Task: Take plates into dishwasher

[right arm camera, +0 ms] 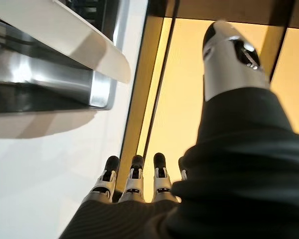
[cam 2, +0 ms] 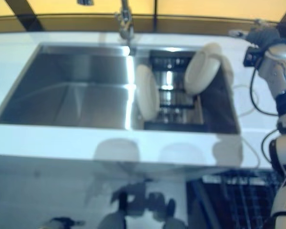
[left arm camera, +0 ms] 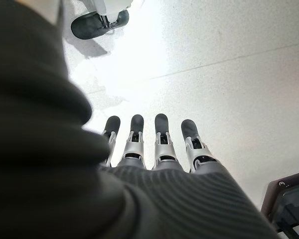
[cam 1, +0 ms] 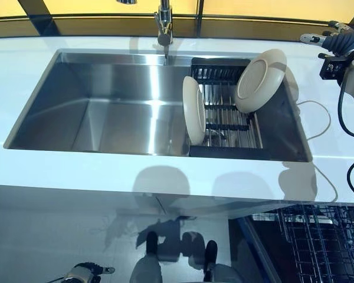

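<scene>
Two cream plates stand on edge in the dark wire rack (cam 1: 227, 121) that sits in the right end of the steel sink (cam 1: 106, 112). The round plate (cam 1: 261, 79) leans back against the rack's far right corner, its face turned up and toward the sink's left; the second plate (cam 1: 194, 110) stands nearly edge-on at the rack's left side, so its long line runs from the near side of the sink to the far side.

The right hand (cam 1: 336, 40) hovers over the white counter (cam 1: 165, 174) beyond the sink's far right corner, fingers straight and relaxed, holding nothing; its own wrist view shows the fingertips (right arm camera: 134, 172) in a loose row with the sink's edge off to one side. From this hand the leaning plate lies inward toward the sink and a little nearer the robot, and it is the closer of the two.

The left hand (left arm camera: 154, 144) hangs low by the floor, fingers extended and empty (well apart from either plate). The right hand is plainly the nearer one, and I judge the leaning plate's upper rim the natural first grip. The open dishwasher basket (cam 1: 318, 242) waits below the counter on the right.
</scene>
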